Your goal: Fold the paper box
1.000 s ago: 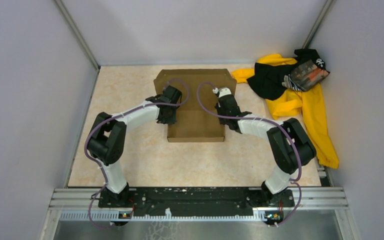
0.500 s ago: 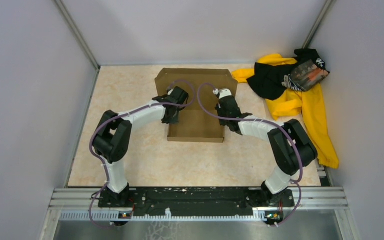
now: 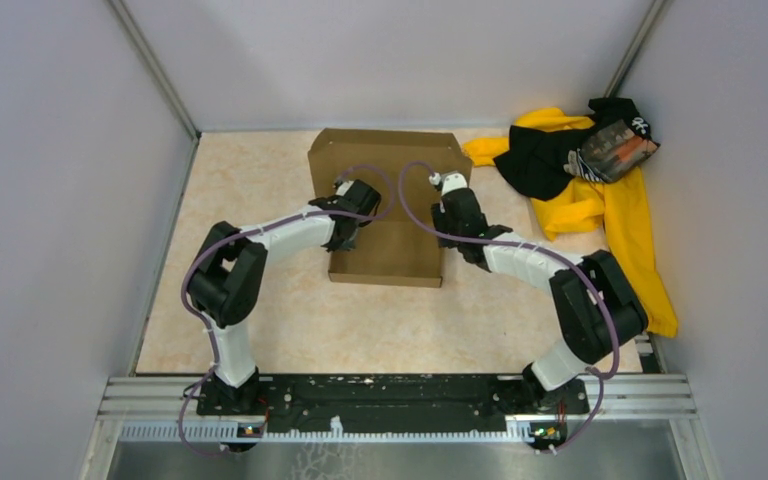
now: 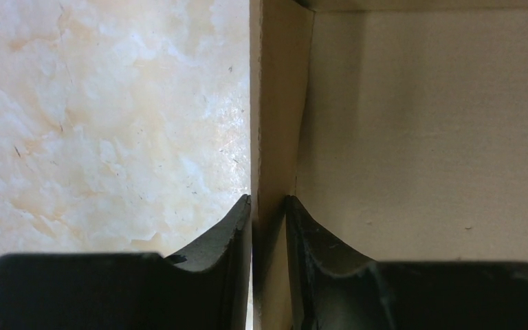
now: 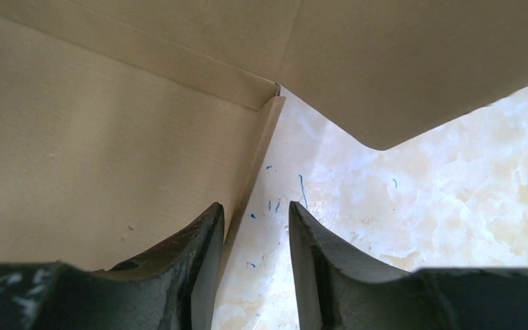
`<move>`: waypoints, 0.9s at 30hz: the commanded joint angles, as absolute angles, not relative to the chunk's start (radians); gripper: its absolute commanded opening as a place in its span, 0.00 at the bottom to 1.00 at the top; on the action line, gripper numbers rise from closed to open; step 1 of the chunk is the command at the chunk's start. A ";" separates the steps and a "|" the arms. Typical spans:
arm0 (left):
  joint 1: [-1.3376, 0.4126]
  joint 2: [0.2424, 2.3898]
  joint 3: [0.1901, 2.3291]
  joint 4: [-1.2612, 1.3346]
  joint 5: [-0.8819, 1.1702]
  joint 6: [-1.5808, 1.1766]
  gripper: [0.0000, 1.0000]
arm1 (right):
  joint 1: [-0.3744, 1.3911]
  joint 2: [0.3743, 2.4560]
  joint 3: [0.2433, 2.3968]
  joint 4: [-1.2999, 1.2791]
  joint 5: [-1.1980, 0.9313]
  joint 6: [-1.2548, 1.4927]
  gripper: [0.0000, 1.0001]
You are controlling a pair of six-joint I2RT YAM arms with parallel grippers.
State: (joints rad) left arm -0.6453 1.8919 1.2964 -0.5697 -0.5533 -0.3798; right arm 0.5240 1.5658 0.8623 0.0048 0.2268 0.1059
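While the left gripper (image 4: 268, 201) clamped one wall of the paper box (image 3: 385, 160), the right gripper (image 5: 256, 207) straddled another.
Its fingers stood apart.

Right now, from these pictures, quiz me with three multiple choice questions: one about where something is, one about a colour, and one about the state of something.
1. Where on the table is the pile of clothes? A. far right corner B. near left corner C. middle of the near edge
2. What colour is the box? A. white B. blue C. brown
3. The left gripper is: A. open in the air B. shut on the box's left wall C. holding a shirt

1 A: the overhead view shows it by the far right walls. 2 C: plain brown cardboard. 3 B: its jaws press each side of the wall.
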 commanded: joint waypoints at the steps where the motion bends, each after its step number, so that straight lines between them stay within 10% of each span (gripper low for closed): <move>1: -0.645 1.890 1.252 -0.541 -0.573 -0.354 0.31 | 0.541 1.489 0.889 0.002 0.212 0.105 0.42; 27: -0.642 1.806 1.120 -0.383 -0.441 -0.348 0.31 | 0.614 1.251 0.883 -0.156 0.178 0.163 0.45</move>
State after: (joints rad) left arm -0.6434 1.8397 1.1427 -0.4122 -0.4747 -0.3435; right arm 0.5770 1.2854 0.8654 -0.1535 0.1818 0.1440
